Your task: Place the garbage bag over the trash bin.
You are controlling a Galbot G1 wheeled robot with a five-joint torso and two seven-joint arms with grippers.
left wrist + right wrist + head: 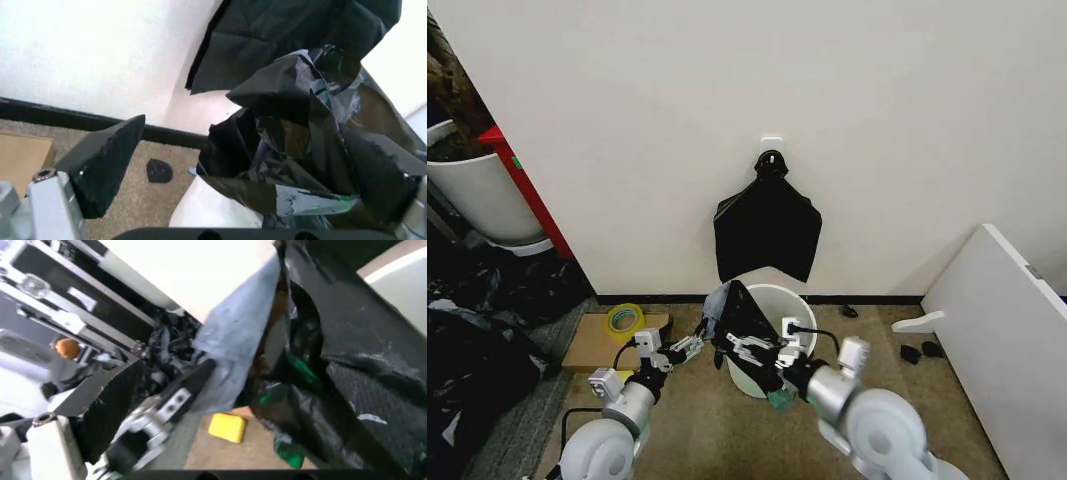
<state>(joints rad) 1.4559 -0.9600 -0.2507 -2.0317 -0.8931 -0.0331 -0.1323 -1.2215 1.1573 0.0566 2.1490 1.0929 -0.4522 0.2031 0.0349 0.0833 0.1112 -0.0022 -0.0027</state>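
A: Bag [735, 312] first. Where is it against the bin [788, 305]?

B: At the bin's left rim, held up between both grippers, one black sheet leaning over the opening. It is not pulled down around the rim yet.

A: And the grippers?

B: The left gripper [699, 344] is just left of the bin. In the left wrist view one pad stands bare and apart while crumpled film lies against the other, so its jaws are spread. The right gripper [749, 350] is in front of the bin; its wrist view shows film draped over one pad and a gap to the other, so I judge it spread too, holding nothing firmly.

A: What could go wrong?

B: With neither pair pinching, the thin film could slide off and drop in a heap beside the bin. Or the mouth stays bunched, as it looks now, and catches one side of the rim. A light bin could also tip if the bag is dragged sideways.

A: Counts?

B: One bin, one loose bag, two grippers. One flat black bundle [767, 228] hangs on the wall above the bin. One tape roll [625, 321] sits on one cardboard [597, 345], left of the bin.
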